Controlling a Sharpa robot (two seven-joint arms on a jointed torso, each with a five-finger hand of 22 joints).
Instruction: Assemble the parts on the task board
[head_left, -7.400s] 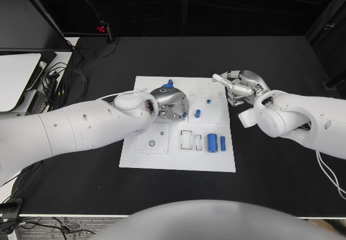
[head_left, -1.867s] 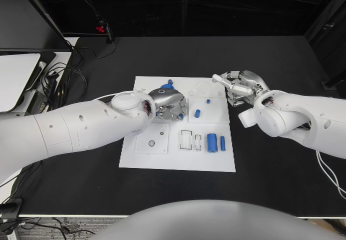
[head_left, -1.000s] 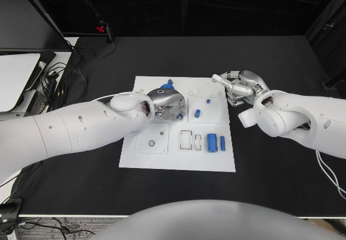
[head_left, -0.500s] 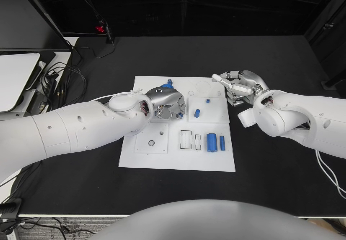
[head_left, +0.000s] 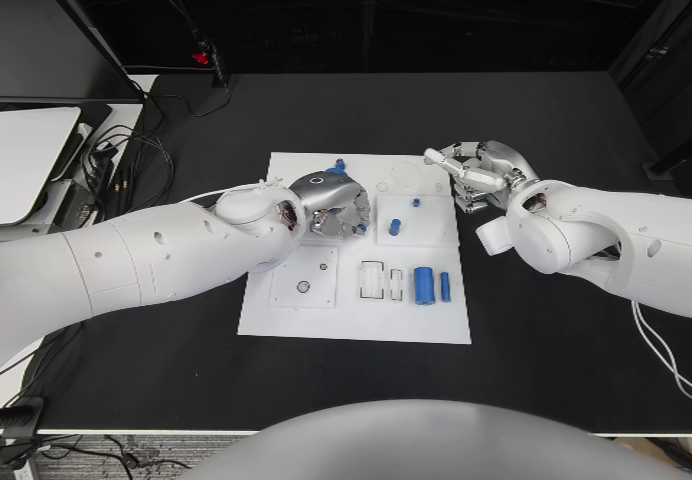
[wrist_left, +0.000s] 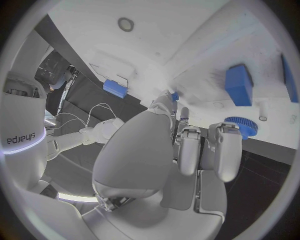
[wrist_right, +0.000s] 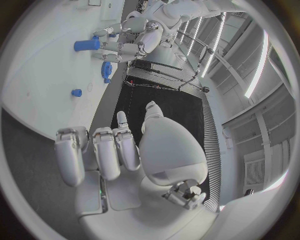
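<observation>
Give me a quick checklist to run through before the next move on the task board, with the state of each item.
1. Left hand over the task board: ok, it hangs above the board's far half.
2. Left hand holding a part: cannot tell, its fingers hide what is under them.
3. Right hand off the board: ok, at the far right corner, fingers curled, nothing seen in it.
4. Large blue cylinder reachable: ok, lying uncovered in the near row.
5. Blue gear near the left fingers: ok, beside the fingertips; contact cannot be told.
</observation>
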